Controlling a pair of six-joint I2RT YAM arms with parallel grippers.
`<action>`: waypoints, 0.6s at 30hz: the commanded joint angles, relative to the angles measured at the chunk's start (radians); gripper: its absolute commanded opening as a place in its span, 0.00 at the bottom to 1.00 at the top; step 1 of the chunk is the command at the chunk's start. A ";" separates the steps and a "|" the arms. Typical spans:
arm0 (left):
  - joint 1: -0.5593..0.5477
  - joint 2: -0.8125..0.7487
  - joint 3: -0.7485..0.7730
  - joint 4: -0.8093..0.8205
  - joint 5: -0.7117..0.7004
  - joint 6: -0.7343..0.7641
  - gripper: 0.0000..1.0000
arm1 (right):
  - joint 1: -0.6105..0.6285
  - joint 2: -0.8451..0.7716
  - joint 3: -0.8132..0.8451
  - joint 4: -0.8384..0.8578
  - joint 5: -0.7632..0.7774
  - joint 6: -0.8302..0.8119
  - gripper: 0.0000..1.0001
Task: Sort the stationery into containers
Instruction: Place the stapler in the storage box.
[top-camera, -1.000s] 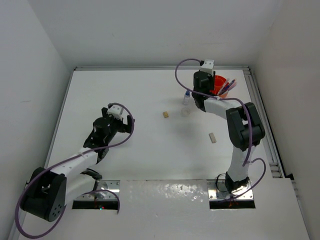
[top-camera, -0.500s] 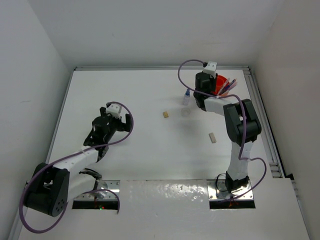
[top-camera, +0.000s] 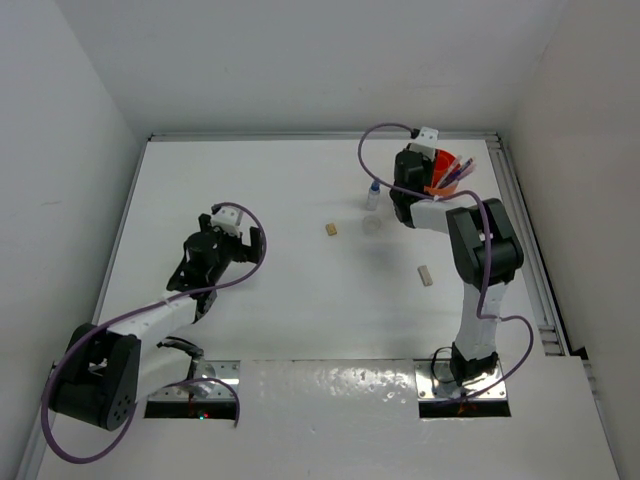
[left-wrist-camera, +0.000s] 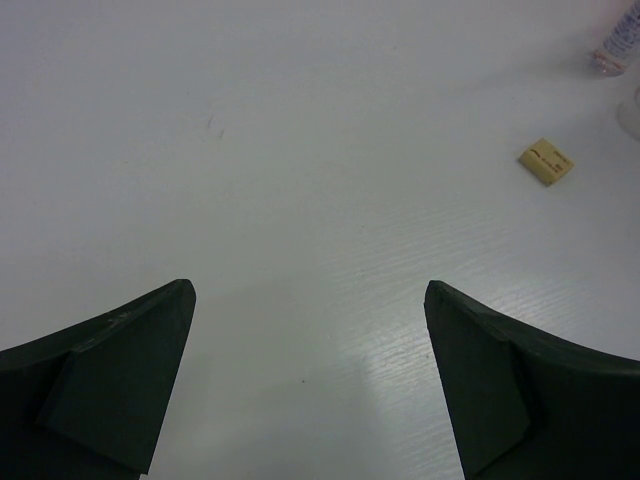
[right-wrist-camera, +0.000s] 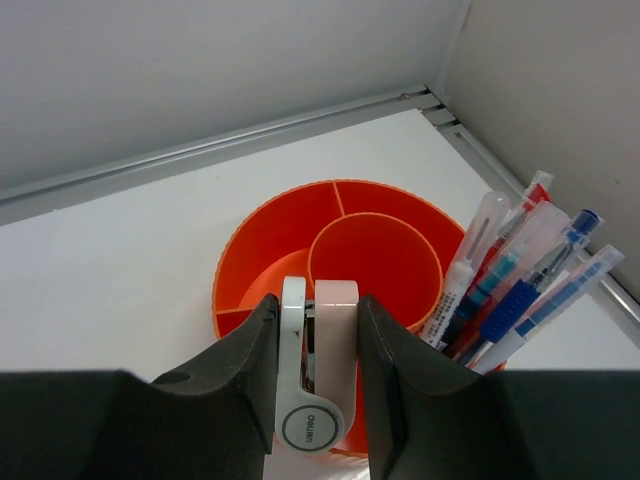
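white table (top-camera: 300, 190) | right claw (right-wrist-camera: 317, 305) pinching white-pink stationery item (right-wrist-camera: 318, 365) over orange tub (right-wrist-camera: 250, 262) | left claw (left-wrist-camera: 308, 290) spread

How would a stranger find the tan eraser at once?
On the white table, near its middle, just left of the clear tape ring, lies the tan eraser. It is the left one; the other eraser, farther right, is beige.

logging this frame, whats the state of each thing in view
left gripper: open, empty
right gripper: shut on white-pink item, by the tub
tub: upright, pens in one compartment
pens: standing, leaning outward
bottle: upright on table, capped
tan eraser: lying flat, loose
beige eraser: lying loose
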 joint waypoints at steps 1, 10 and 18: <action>0.011 0.004 0.040 0.044 0.014 0.000 0.97 | 0.005 -0.012 -0.076 0.182 -0.018 -0.075 0.00; 0.018 0.018 0.049 0.038 0.031 0.006 0.97 | 0.034 -0.031 -0.136 0.450 0.023 -0.288 0.00; 0.024 0.027 0.060 0.035 0.044 0.008 0.97 | 0.014 0.045 -0.164 0.610 0.040 -0.273 0.00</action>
